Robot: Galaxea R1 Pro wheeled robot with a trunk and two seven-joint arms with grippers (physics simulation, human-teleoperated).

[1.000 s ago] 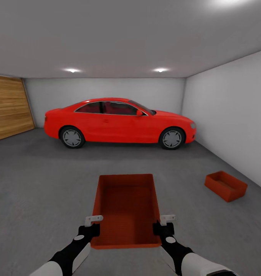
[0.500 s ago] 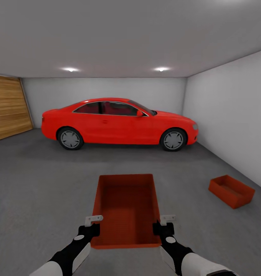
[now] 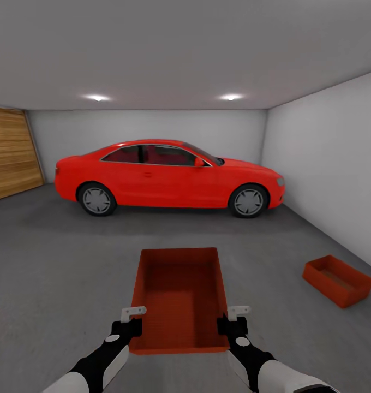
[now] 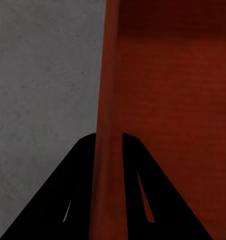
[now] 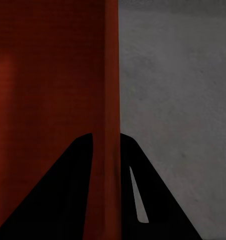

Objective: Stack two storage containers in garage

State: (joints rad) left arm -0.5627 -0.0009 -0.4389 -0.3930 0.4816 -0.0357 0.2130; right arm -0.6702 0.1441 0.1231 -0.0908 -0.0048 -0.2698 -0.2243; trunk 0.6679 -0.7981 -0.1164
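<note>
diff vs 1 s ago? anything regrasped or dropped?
No regrasp or drop. The view has shifted as the robot advances: the container on the floor slid toward the picture's right and lower, and the red car looms slightly larger; that is camera motion, not the things moving. Unchanged: the left gripper and right gripper stay clamped on the side walls of the carried container.

I see a bare garage with a dark grey concrete floor [image 3: 54,262]. A red car [image 3: 169,177] stands side-on ahead, close to the pale back wall [image 3: 147,128]. Left of the car hangs a wood-plank door [image 3: 11,158]. Right of the car runs a plain white side wall [image 3: 327,164]. Two ceiling lights [image 3: 97,98] glow above the car.
</note>
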